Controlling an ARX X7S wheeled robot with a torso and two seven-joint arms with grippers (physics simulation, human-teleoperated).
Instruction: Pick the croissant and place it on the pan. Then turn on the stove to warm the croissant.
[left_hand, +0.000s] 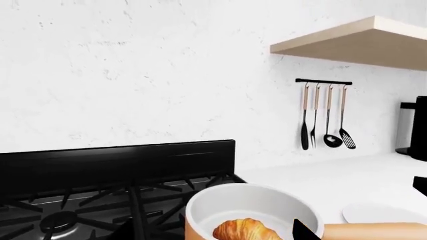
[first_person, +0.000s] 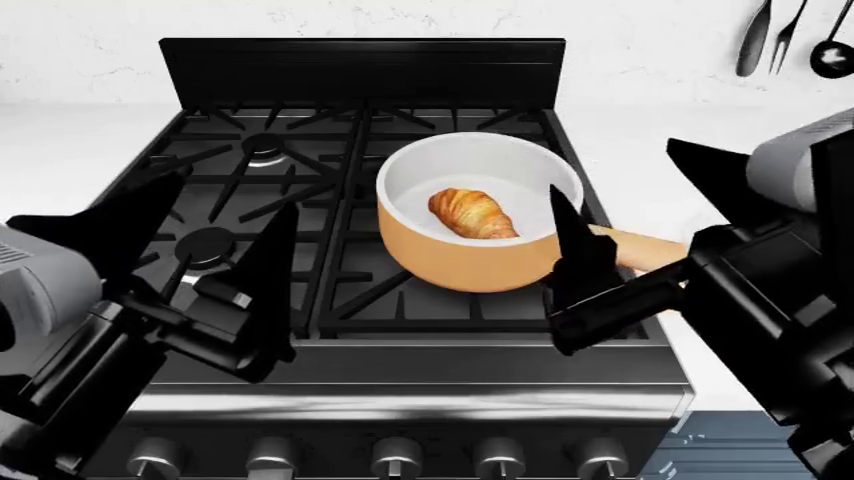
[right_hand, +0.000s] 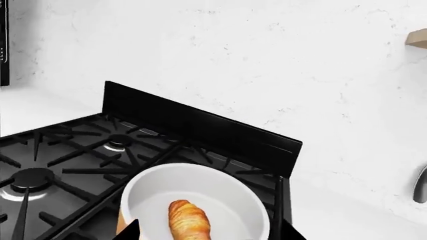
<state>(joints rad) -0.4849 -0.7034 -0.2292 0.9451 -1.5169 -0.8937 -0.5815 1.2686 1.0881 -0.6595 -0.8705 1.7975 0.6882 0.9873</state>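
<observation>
Frame left: left gripper, jaws spread, above the stove grates. Centre: croissant lies inside the pan. Lower row: knobs. Right: right gripper, jaws spread, in front of the pan handle. Upper right: hanging utensils.

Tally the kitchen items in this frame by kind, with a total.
Croissant: 1
Pan: 1
Stove: 1
Stove knobs: 5
Hanging utensils: 4
White plate: 1
Wall shelf: 1
Total: 14
</observation>
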